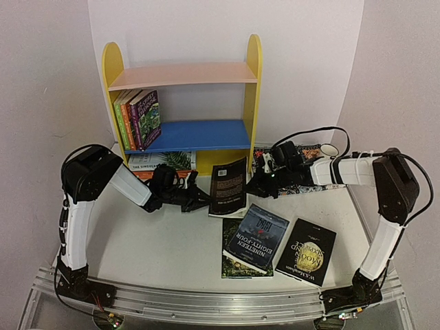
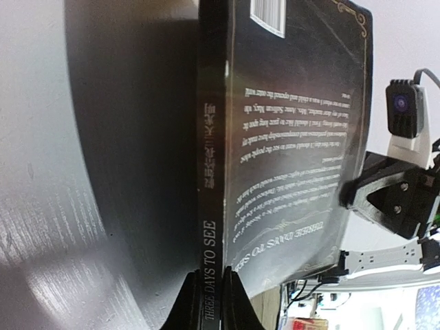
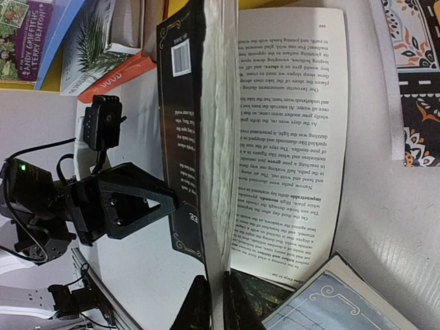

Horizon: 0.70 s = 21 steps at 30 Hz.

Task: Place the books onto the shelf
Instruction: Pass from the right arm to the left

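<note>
Looked down on a pale worktop closed in by white walls. Found the shelf at twelve o'clock, with a row of paperbacks already leaning at the nine o'clock end of its blue board and a palm-leaf book lying flat on the base. Saw a black book stood on end just in front of the shelf, with the left hand at its nine o'clock and the right hand at its three o'clock. Counted three loose books lying flat toward five o'clock. Noted a patterned mat at two o'clock.

Through the left wrist, found the left hand pinched tight on the spine of the black book, near one end, with the back cover facing the lens.

Through the right wrist, found the right hand drawn narrow about the fore-edge of the pages, gripping them as far as could be told. Saw one printed page fanned loose toward three o'clock.

Judged the task past halfway. Reckoned the black book not yet shelved, and the three loose books untouched.
</note>
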Available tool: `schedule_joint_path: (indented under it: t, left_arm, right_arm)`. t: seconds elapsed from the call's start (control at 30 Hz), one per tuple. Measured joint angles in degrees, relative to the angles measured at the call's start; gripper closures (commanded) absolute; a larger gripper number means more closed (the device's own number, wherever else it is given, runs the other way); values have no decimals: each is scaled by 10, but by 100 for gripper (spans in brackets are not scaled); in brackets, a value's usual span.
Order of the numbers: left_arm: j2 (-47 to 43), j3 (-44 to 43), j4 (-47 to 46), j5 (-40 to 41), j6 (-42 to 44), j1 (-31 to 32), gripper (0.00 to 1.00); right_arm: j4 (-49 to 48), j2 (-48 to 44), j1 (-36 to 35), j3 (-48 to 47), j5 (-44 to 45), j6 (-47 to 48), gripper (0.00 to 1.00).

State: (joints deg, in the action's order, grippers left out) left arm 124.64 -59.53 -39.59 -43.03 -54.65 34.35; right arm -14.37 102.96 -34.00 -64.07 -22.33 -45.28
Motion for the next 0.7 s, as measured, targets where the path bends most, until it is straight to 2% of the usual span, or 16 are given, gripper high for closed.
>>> schedule_joint_path:
  t: [0.07,0.1,0.17,0.2,0.27,0.4,0.5,0.7]
  left_arm:
    - [0,0,0,-2,0,0,100]
    - [0,0,0,-1,1,0,100]
    - [0,0,0,-1,1,0,100]
    - [0,0,0,-1,2,0,100]
    - [-1,0,-1,-1,2,0,100]
    - [-6,0,2,2,2,1,100]
    - [-16,0,6,2,3,1,100]
    - [-81,12,40,16,20,2,100]
  right_arm:
    - [1,7,0,0,3,6,84]
    - [1,12,0,0,4,9,79]
    - [2,28,2,0,8,15,60]
    - [5,35,3,0,10,19,53]
    - [12,44,3,-1,13,26,41]
    - [31,47,2,-3,20,45,26]
    - [41,47,2,-7,31,64,21]
    - [69,37,2,-7,55,97,21]
